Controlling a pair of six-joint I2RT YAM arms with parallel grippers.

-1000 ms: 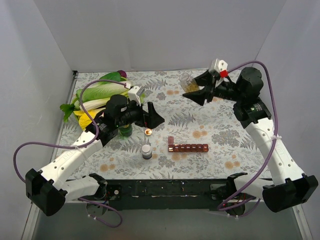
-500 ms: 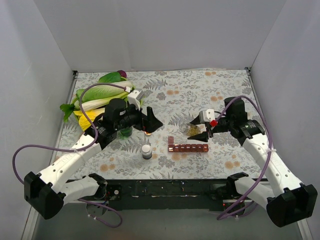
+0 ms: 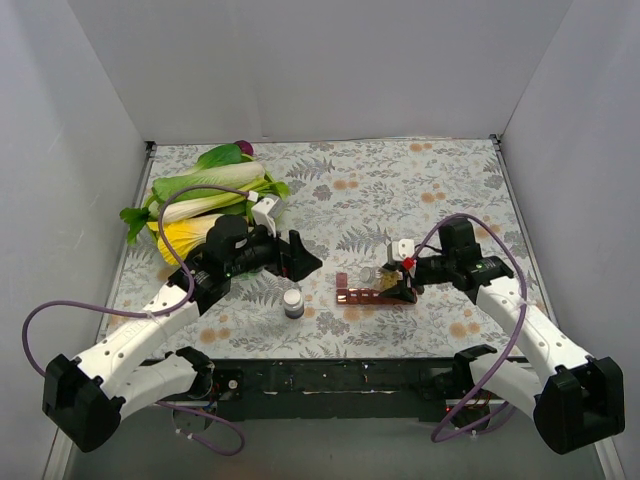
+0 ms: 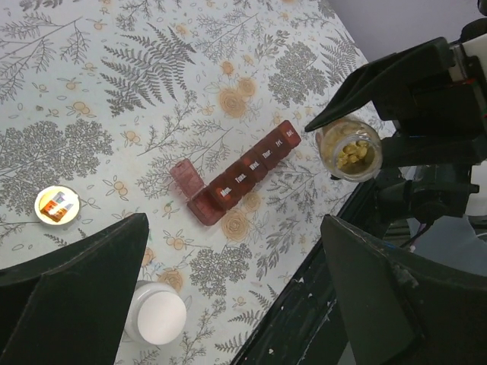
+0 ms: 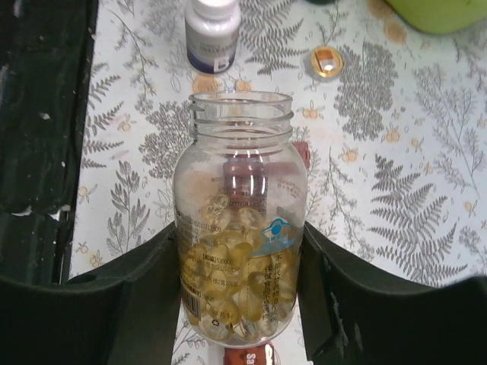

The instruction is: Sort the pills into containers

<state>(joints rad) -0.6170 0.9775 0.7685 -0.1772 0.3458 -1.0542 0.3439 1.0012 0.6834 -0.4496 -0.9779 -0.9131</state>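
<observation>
The dark red containers strip [image 3: 377, 295] lies on the patterned table, its leftmost lid open [image 3: 342, 280]. It also shows in the left wrist view [image 4: 243, 176]. My right gripper [image 3: 388, 279] is shut on an open clear bottle [image 3: 370, 272] of yellow softgel pills and holds it just over the strip. In the right wrist view the clear bottle [image 5: 240, 228] sits between the fingers of my right gripper [image 5: 240, 293], with the strip [image 5: 251, 356] under it. My left gripper [image 3: 300, 258] is open and empty, hovering left of the strip; in its own view the left gripper [image 4: 240, 304] is above the patterned table top.
A small grey bottle with a white cap [image 3: 293, 303] stands left of the strip, also in the left wrist view [image 4: 156, 313]. A loose cap with something orange in it [image 4: 57, 205] lies on the table. Leafy vegetables [image 3: 205, 195] lie at the back left. The black near edge [image 3: 330, 378] is close.
My right arm has swung from the far back right down to the strip, carrying the clear bottle. My left gripper has drifted slightly nearer and lower, staying open.
</observation>
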